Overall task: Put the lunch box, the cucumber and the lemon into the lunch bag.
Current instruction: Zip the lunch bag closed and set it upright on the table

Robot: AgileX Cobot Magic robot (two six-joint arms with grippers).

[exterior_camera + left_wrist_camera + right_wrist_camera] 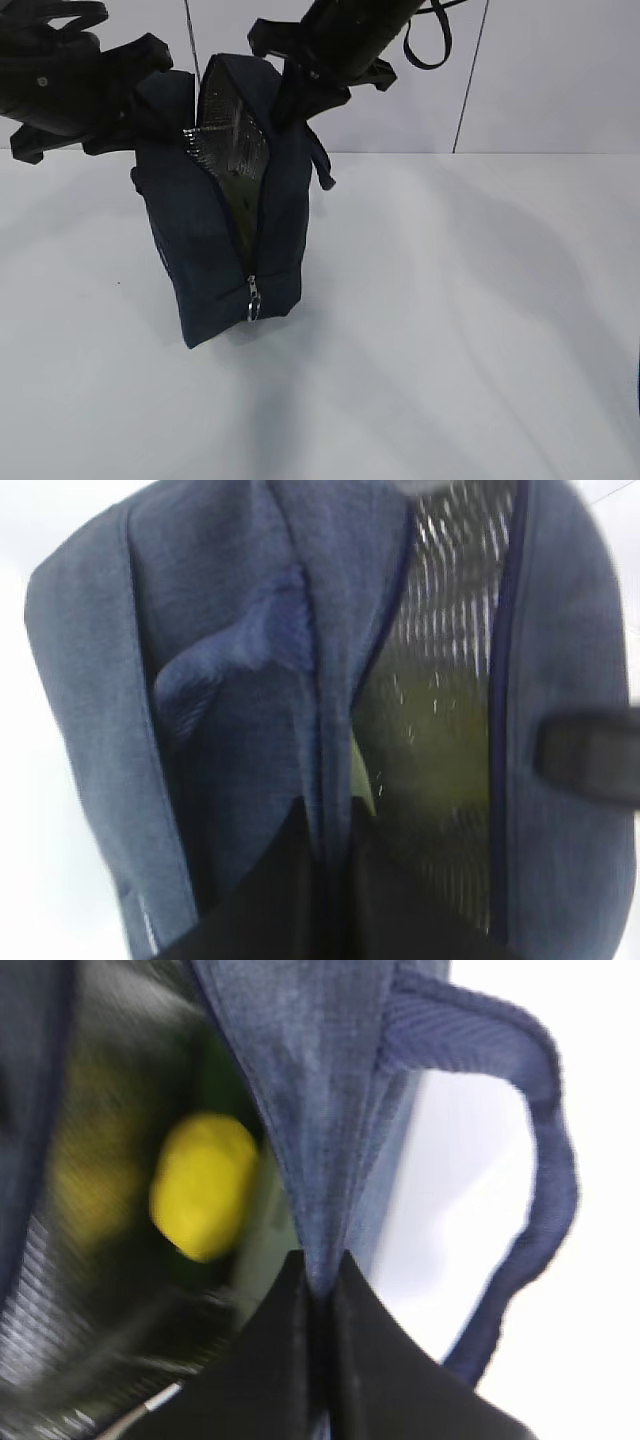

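Lunch bag (pixel 215 250) hangs from both claws above the white worktop (pixel 470 330), zipper run down to the ring pull (pixel 252 298) near its base, mouth gaping, silver lining (pixel 228 135) showing.

Left claw (pixel 335 850): jaws narrow, pinched on the left edge of the bag's opening. Right claw (pixel 320 1280): jaws nearly together, clamped on the right fabric edge, just inside one loop handle (pixel 530 1160). I am holding the mouth apart from both sides.

Lemon (pixel 203 1200) is inside the bag, seen from the right wrist view, bright yellow against the lining, blurred. A greenish mass lies low in the bag (pixel 243 195); I judge it to be the cucumber or the box lid, but cannot tell which. A pale green sliver (pixel 358 770) in the left wrist view may be the lunch box lid. Nothing of the task lies out on the worktop in the exterior view.

Judgement: loading looks done or close to it. To do this step well I should keep both pinches on fabric only, pull evenly so the bag stays upright, and set it down before releasing one side at a time so it doesn't topple.
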